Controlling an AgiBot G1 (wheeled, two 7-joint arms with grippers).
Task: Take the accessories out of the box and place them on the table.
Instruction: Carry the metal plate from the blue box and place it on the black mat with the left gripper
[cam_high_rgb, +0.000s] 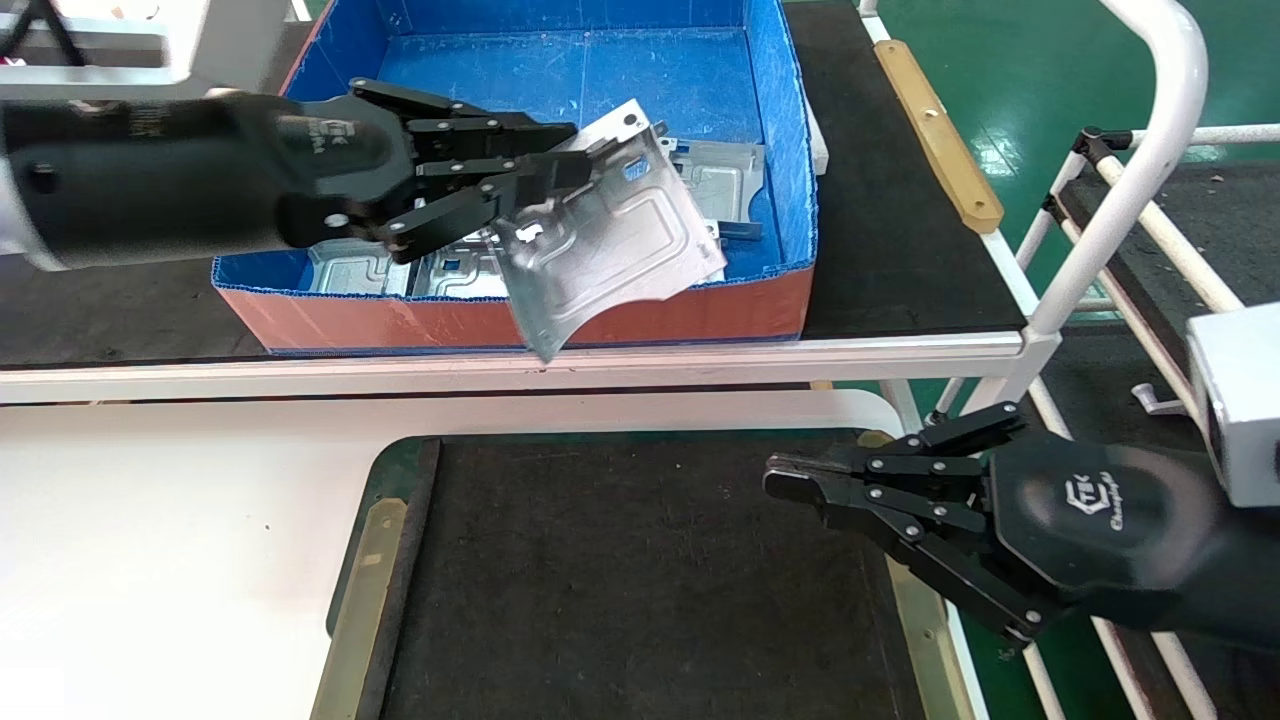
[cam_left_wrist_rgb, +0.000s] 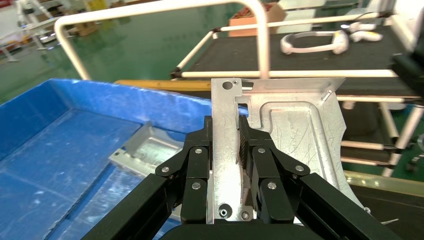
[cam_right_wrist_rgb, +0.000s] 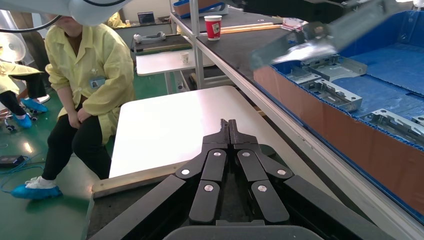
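My left gripper (cam_high_rgb: 560, 165) is shut on one silver plate (cam_high_rgb: 610, 240) and holds it tilted in the air above the front right part of the blue box (cam_high_rgb: 500, 320). In the left wrist view the plate (cam_left_wrist_rgb: 295, 130) stands clamped by its edge between the fingers (cam_left_wrist_rgb: 249, 145). More plates (cam_high_rgb: 350, 270) lie in the box, along the front wall and at the right (cam_high_rgb: 720, 175). My right gripper (cam_high_rgb: 785, 480) is shut and empty, high over the right edge of the dark mat (cam_high_rgb: 640, 580) of the white table (cam_high_rgb: 180, 540).
The box stands on a black-matted bench with a white front rail (cam_high_rgb: 600, 355). A white tube frame (cam_high_rgb: 1140, 170) rises at the right. In the right wrist view a person in a yellow coat (cam_right_wrist_rgb: 87, 75) sits beyond the table, and a paper cup (cam_right_wrist_rgb: 213, 26) is on the bench.
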